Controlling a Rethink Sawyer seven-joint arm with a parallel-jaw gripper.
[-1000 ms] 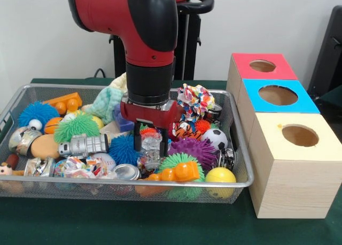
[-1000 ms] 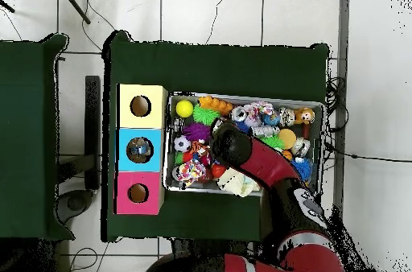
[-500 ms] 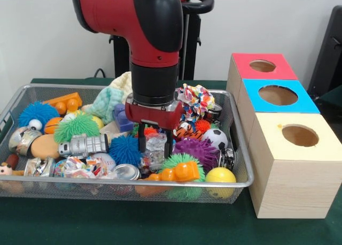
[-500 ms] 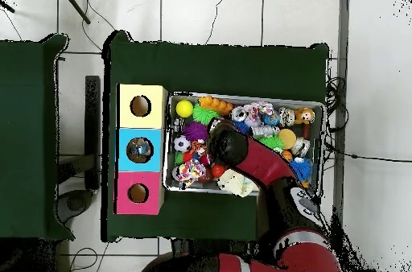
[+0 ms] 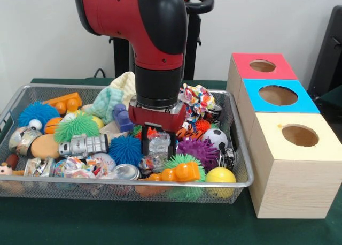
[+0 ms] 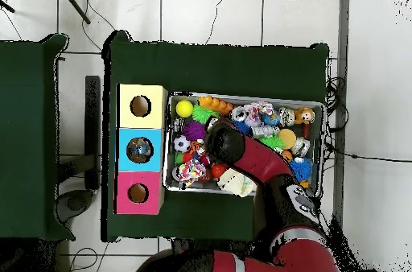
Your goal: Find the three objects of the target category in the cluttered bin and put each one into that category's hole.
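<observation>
My gripper [image 5: 158,146] hangs inside the wire bin [image 5: 133,184], right of its middle. It is shut on a crumpled clear plastic piece [image 5: 159,143], held between the two black fingers just above the pile. Below it lie a green spiky ball with an orange toy [image 5: 179,173] and a purple spiky ball [image 5: 195,148]. Three boxes with round holes stand right of the bin: red top [image 5: 246,68], blue top [image 5: 251,95], pale yellow top [image 5: 272,140]. In the overhead view the red arm [image 6: 241,152] covers the gripper, and the boxes [image 6: 141,150] stand left of the bin.
The bin is crowded: a soccer ball [image 5: 217,138], a yellow ball [image 5: 220,175], a silver robot toy [image 5: 85,145], a blue spiky ball [image 5: 124,148], a green spiky ball [image 5: 77,126] and a patterned cloth [image 5: 195,100]. Its rim stands close to the yellow box.
The gripper has shifted to the right in the front view, carrying the clear plastic piece with it.
</observation>
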